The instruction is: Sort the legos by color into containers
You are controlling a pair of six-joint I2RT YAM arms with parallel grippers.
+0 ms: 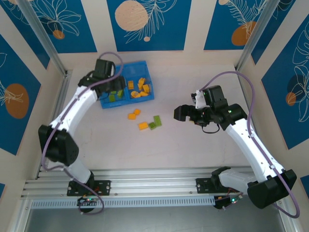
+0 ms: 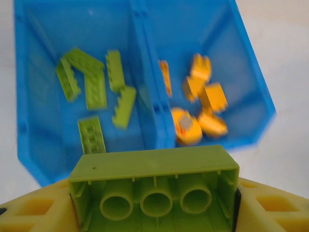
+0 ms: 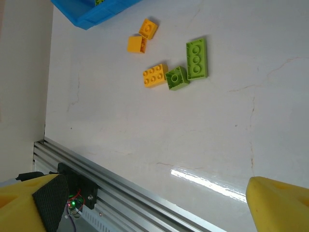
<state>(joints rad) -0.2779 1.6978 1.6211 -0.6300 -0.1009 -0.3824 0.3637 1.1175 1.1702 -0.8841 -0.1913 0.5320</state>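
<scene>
Bricks of two colours are being split between the halves of the blue tray (image 1: 140, 64), and the layout shows the rule. The lime green pieces (image 2: 91, 87) lie in the left compartment and the orange-yellow pieces (image 2: 203, 96) in the right, with the middle divider (image 2: 145, 96) keeping them apart.

The left gripper (image 2: 154, 217) is clamped on a green brick (image 2: 154, 169), its fingers pressing the two short ends and the hollow underside facing the wrist camera. It hangs above the near edge of the tray, close to the divider. I judge this to be the approach to a drop, and the brick needs carrying a little further over the left compartment so that it does not land on the divider or among the orange ones.

The right gripper (image 1: 181, 113) stands wide open with nothing between its fingers, above the table (image 3: 145, 145) and to the right of the loose bricks (image 1: 145, 121). Five remain outside the tray. Two small orange ones (image 3: 141, 36) lie touching nearest the tray. Further out, a larger orange one (image 3: 154, 76) sits against a small green one (image 3: 176, 77), which touches a long green one (image 3: 196, 59). The open gripper looks placed to take one of these next. That tight trio leaves little room for a finger, so an outer brick seems the easier pick.
</scene>
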